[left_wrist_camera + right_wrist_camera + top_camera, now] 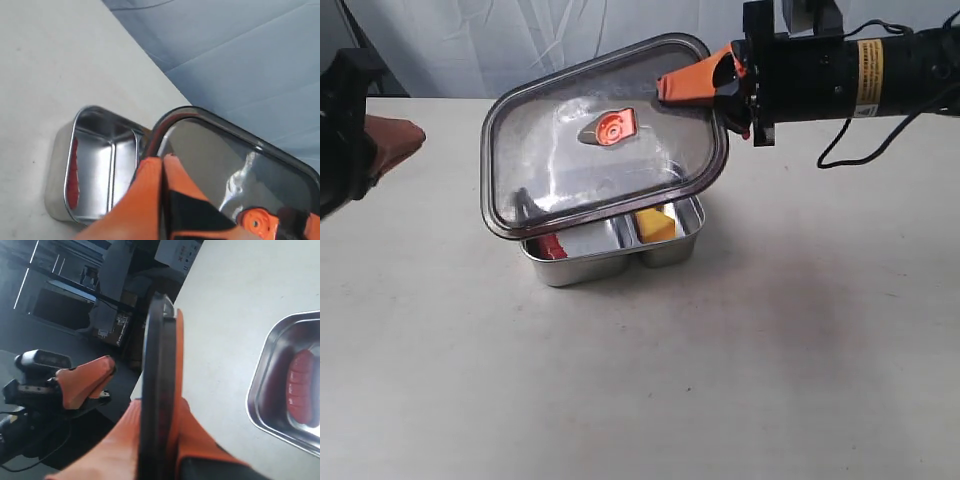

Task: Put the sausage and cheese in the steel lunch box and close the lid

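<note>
The right tool [670,88] is clamped on the far right edge of the lid [560,150], which hangs tilted over the steel lunch box [580,272] on the table [720,380], its low edge towards the box's left end. The box lies below and to the near left of that tool, and the two long axes run nearly alike, so I judge the lid needs levelling and lowering. The left tool [418,135] stands well apart with its fingers pressed together, empty. Only the exterior view shows the cheese [655,225] in the smaller compartment. The right wrist view shows the sausage [300,385] lying crosswise in the larger one, and the lid edge-on in the grip.
</note>
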Controlling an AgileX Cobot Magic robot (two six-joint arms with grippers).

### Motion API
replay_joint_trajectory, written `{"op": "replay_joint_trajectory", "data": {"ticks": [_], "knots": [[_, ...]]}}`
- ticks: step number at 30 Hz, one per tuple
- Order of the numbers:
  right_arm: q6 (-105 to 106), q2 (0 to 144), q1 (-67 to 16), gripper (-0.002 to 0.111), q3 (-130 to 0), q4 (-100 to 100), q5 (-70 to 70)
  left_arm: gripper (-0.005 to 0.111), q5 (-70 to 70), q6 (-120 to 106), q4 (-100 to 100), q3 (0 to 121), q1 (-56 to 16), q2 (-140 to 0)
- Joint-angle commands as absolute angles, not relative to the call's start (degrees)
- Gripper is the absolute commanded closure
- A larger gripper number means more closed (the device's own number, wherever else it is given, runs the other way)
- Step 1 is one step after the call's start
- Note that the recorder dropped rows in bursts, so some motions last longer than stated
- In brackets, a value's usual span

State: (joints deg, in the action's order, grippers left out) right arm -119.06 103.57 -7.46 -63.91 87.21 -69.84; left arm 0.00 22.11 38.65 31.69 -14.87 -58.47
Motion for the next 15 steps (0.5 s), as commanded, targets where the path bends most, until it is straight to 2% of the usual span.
{"op": "replay_joint_trajectory", "data": {"ticks": [1, 7, 11, 15], "knots": [[-121.22, 113.16, -7.31, 0.109, -70.49, 88.62, -69.96, 0.107, 0.47, 21.78, 28.45, 32.09, -14.91, -58.69], [-120.58, 120.81, -7.31, 0.109, -78.36, 91.37, -69.96, 0.107, 0.36, 21.78, 9.50, 32.09, -14.91, -58.69], [-116.26, 116.49, -7.55, 0.109, -81.40, 96.36, -69.96, 0.107, 0.36, 21.78, 6.05, 32.09, -14.91, -58.69], [-116.49, 110.69, -9.19, 0.109, -81.18, 99.95, -62.32, 0.107, 1.57, 21.78, 5.22, 32.09, -14.91, -58.69]]}}
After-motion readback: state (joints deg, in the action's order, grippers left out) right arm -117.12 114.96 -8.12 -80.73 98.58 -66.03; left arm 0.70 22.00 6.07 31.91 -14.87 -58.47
